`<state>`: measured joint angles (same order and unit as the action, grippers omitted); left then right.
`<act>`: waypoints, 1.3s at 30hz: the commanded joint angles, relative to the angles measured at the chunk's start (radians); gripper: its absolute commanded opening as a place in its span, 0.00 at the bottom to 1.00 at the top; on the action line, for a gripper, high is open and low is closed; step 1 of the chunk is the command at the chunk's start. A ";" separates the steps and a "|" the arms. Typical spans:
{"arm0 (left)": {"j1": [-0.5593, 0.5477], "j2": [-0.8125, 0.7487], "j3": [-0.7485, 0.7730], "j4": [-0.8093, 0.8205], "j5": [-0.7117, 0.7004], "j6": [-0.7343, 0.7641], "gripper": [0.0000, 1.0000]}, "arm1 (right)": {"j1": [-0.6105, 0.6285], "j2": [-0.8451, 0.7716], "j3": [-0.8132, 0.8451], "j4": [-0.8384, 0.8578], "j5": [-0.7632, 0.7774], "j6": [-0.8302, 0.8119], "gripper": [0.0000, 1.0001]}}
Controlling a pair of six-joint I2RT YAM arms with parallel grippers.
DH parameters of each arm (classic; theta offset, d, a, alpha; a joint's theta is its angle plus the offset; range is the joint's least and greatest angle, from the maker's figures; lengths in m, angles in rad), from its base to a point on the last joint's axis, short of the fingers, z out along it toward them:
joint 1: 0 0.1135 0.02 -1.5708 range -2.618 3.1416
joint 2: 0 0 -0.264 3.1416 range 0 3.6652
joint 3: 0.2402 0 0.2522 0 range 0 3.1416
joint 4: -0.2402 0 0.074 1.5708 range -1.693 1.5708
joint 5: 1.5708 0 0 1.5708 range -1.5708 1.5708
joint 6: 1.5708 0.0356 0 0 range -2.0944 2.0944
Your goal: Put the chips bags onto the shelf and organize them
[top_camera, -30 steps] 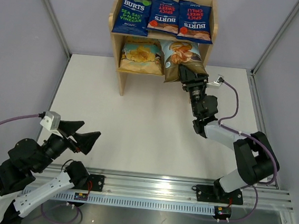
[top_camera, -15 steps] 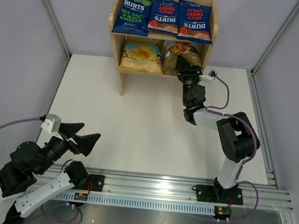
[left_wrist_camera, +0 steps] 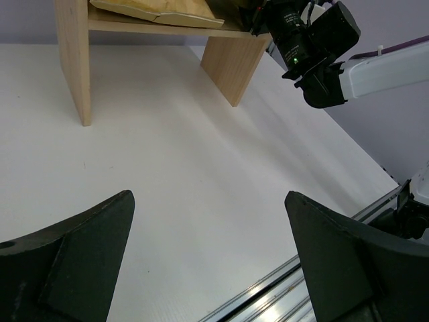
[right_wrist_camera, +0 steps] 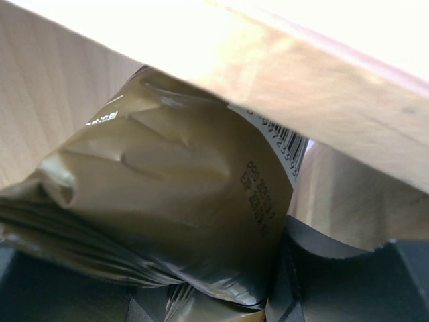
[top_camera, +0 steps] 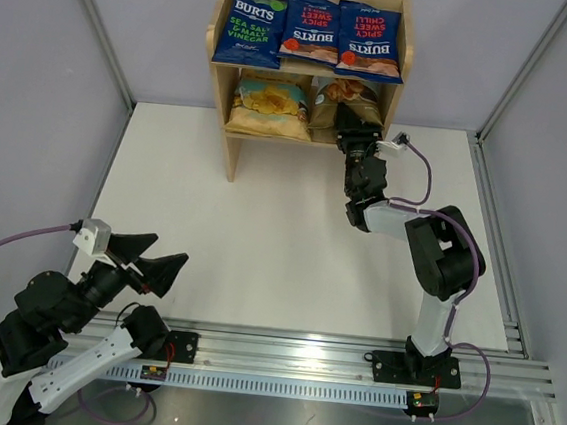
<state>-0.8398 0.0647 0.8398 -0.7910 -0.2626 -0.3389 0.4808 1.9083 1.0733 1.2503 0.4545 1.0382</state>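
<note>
Fingers of the right gripper are clamped on the crimped end of the brown bag; the wrist view shows the foil bunched between them. Change noted: a second ago this bag hung tilted out over the front of the shelf. It now lies well inside the lower tier, on the right, just beside the yellow bag. Three blue bags fill the top tier. Judgement: all five are housed; only release and withdrawal remain. Obstructions: the upper board sits close above the gripper and the right side panel is just beside it, so a straight pull-back is advised. The left gripper stands wide open and empty, well apart over the near table.
</note>
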 commanded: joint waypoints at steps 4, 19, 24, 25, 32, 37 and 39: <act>-0.002 -0.025 -0.007 0.049 -0.015 0.017 0.99 | -0.016 0.000 0.007 -0.012 0.059 0.055 0.42; -0.002 -0.029 -0.008 0.049 -0.015 0.015 0.99 | -0.016 -0.066 0.030 -0.330 0.059 0.091 0.64; -0.002 -0.026 -0.008 0.047 -0.017 0.015 0.99 | -0.016 -0.144 0.037 -0.573 0.049 0.120 0.78; -0.002 -0.026 -0.008 0.047 -0.018 0.015 0.99 | -0.016 -0.155 0.039 -0.606 0.050 0.131 0.79; -0.002 -0.034 -0.007 0.044 -0.029 0.009 0.99 | -0.021 -0.232 0.056 -0.813 0.012 0.152 0.84; -0.002 -0.034 -0.004 0.041 -0.040 0.008 0.99 | -0.027 -0.276 0.050 -0.896 -0.026 0.177 0.92; -0.002 -0.034 -0.005 0.039 -0.043 0.006 0.99 | -0.031 -0.291 0.051 -0.919 -0.045 0.180 0.99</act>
<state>-0.8394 0.0448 0.8349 -0.7910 -0.2806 -0.3393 0.4664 1.6550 1.1080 0.4812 0.4313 1.2140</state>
